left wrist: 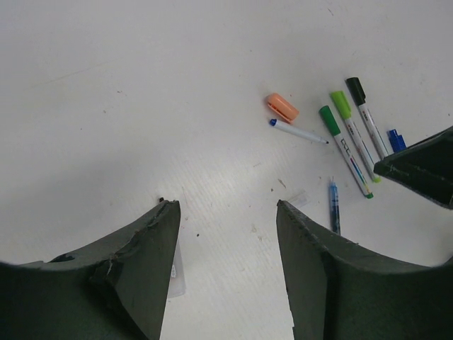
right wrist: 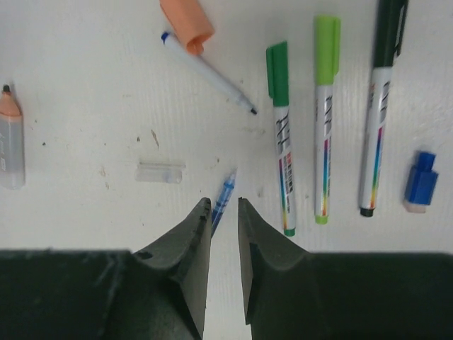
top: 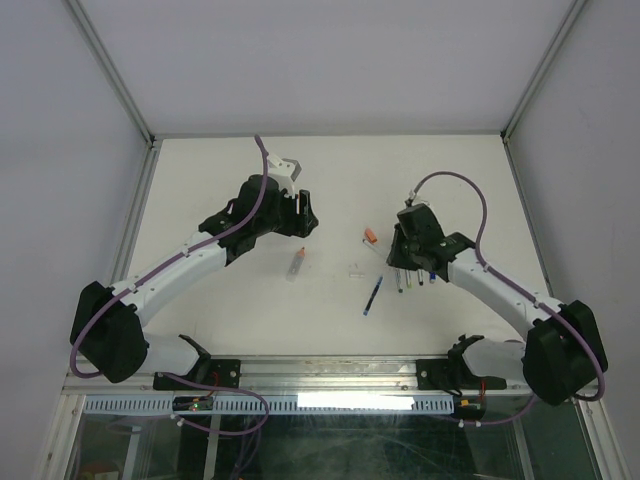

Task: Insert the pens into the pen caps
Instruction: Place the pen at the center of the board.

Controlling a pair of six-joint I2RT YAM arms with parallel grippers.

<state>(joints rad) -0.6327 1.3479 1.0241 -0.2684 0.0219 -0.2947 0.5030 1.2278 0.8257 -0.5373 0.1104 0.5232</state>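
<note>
Right gripper (right wrist: 224, 204) is seen at the bottom of the right wrist view: fingers (right wrist: 185, 248) parted by a narrow slot, bare table visible through it, nothing clamped. Thin blue pen (right wrist: 228, 183) lies just ahead of the tips, its near end hidden under 1 finger. Past it, 3 capped pens are laid side by side: dark green marker (right wrist: 282, 149), light green marker (right wrist: 325, 127), black marker (right wrist: 379, 120). Blue cap (right wrist: 421, 180) sits beyond the black marker. Orange cap (right wrist: 187, 25) touches the blue end of a slim white pen (right wrist: 212, 74). Clear cap (right wrist: 161, 172) lies alone; orange-tipped pen (right wrist: 10, 142) is at the frame edge.

Left wrist view: left gripper (left wrist: 225, 205) stands part open and empty over bare table. The orange-tipped pen is partly hidden behind 1 finger. The main pen group is seen well apart, near the right gripper.

Top view: table (top: 200, 200) is seen whole; the right gripper hangs over the pen group, the left one off to the side near the orange-tipped pen.

Handling, as judged: pens are expected to be light, stiff and smooth-barrelled, so rolling is likely. A pinch across mid-barrel is advised, tip end left free. The thin blue pen lies low (little to bite on). Caps are expected to skid or tip; the closed end should be gripped, mouth left clear.
</note>
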